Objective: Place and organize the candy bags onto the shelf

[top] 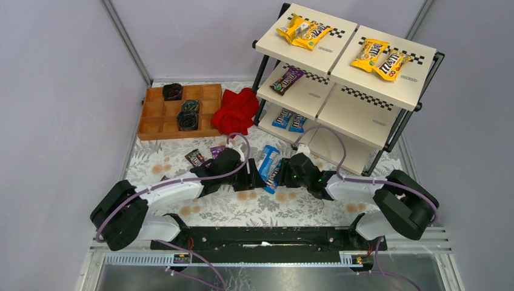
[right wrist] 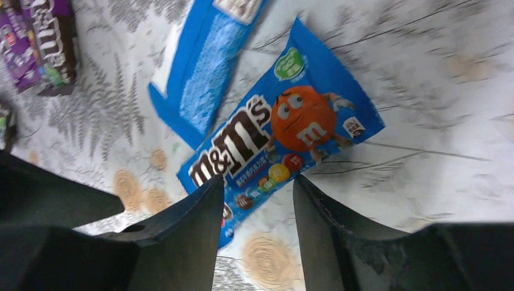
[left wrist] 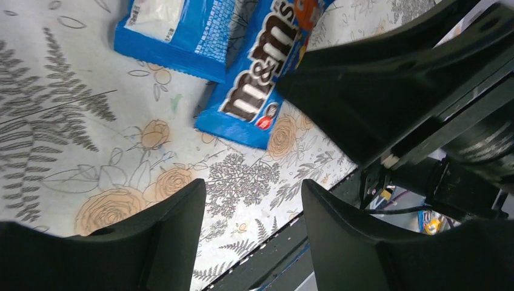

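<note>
Left claw (left wrist: 253,189) is seen spread over the table (left wrist: 91,91), nothing pinched. Right claw (right wrist: 257,185) is spread as well, with a blue candy bag (right wrist: 285,136) laid flat just under its tips, another blue bag (right wrist: 206,73) touching it. Yellow bags (top: 370,56) are found on the top tier of the shelf (top: 357,115), farther back.

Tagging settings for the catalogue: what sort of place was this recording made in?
Likely a lab robot cell staged as a shop display: plain walls close round the table, two arms bolted at its edge, and a shelf stocked with candy bags.
</note>
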`<control>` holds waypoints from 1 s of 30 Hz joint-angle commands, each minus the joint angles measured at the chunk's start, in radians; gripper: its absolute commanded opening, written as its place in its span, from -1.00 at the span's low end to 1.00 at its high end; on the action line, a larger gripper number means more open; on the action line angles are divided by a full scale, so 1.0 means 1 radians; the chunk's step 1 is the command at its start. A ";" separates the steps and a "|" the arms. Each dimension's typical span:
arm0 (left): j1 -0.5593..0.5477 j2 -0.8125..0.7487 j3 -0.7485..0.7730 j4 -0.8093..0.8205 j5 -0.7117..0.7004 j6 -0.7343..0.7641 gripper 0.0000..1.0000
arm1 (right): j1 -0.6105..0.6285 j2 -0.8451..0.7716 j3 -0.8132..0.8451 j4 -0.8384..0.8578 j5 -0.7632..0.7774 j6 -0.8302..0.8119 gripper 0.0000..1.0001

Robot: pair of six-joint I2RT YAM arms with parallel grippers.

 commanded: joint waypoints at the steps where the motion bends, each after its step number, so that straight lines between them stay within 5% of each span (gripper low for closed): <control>1: 0.007 -0.067 -0.011 -0.050 -0.099 0.013 0.28 | 0.087 0.067 0.004 0.211 0.015 0.141 0.06; 8: 0.022 -0.162 -0.035 -0.112 -0.158 0.007 0.34 | 0.111 0.090 -0.002 0.363 -0.082 0.155 0.18; 14: 0.024 -0.158 -0.024 -0.114 -0.120 0.014 0.36 | 0.093 -0.052 0.011 0.096 0.040 -0.013 0.52; 21: 0.024 -0.100 0.006 -0.064 -0.104 0.035 0.20 | -0.095 -0.098 0.021 -0.009 -0.089 -0.059 0.42; 30: 0.026 -0.003 0.030 -0.007 -0.150 0.050 0.03 | -0.114 0.061 0.094 0.074 -0.142 -0.086 0.37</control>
